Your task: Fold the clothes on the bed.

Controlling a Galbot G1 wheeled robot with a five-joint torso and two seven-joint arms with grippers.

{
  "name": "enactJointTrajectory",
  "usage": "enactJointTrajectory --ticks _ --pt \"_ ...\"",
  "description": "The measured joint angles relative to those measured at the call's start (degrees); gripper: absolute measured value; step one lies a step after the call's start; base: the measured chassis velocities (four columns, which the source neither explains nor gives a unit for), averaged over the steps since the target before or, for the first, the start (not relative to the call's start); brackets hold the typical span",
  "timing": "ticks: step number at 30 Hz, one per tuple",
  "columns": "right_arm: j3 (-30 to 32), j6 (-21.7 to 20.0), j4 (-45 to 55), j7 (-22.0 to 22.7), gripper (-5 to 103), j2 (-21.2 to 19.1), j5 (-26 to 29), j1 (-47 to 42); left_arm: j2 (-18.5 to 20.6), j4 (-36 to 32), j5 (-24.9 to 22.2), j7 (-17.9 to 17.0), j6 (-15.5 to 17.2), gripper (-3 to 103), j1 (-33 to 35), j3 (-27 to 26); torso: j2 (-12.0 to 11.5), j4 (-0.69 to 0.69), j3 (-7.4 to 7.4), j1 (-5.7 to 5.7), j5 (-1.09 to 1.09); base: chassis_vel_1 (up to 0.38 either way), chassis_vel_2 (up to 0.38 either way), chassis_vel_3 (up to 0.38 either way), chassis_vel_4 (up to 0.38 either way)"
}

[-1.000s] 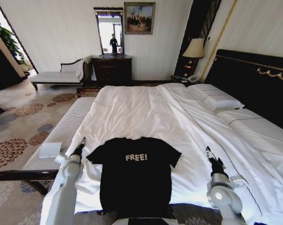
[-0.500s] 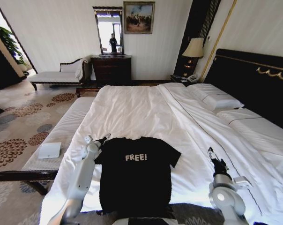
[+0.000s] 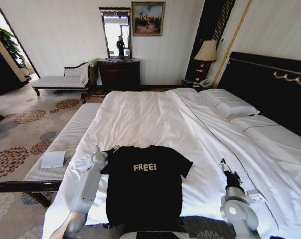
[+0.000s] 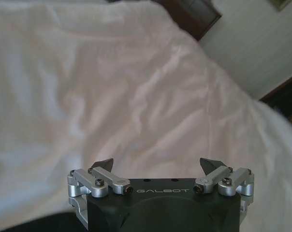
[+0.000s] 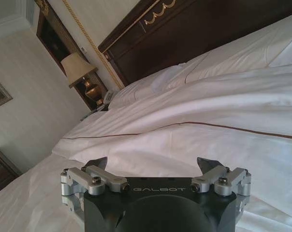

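Hem of T-shirt [image 3: 143,186] cut off; left tool [image 3: 114,148] beside sleeve.

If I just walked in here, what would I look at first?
Probably the black T-shirt with white "FREE!" letters, lying flat on the near end of the big white bed. The open left gripper is at the shirt's left sleeve, and the open right gripper hangs over bare sheet to the shirt's right.

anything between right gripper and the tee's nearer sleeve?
Nothing: in the head view only bare white sheet of the bed lies between the right gripper, fingers open, and the near sleeve of the black T-shirt.
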Motion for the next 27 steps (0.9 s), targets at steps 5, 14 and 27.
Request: enactJointTrajectory --ticks 5,14,27 --pt "-0.4 0.0 -0.1 0.0 100 0.4 -0.4 -0.3 1.9 -2.0 -1.2 2.0 -1.3 100 2.0 -0.9 0.0 0.01 0.0 -0.01 -0.01 0.0 0.0 0.0 0.0" --pt "-0.6 0.0 0.4 0.0 100 1.0 -0.9 -0.9 2.4 -11.5 -6.0 -0.2 2.0 100 8.6 -2.8 0.0 -0.01 0.0 -0.01 -0.01 0.0 0.0 0.0 0.0" --pt "0.0 0.1 0.2 -0.1 100 0.9 -0.7 -0.5 2.4 -30.0 -8.4 -6.2 -4.0 100 34.8 -7.7 0.0 0.02 -0.01 -0.02 0.0 0.0 0.0 0.0 0.0"
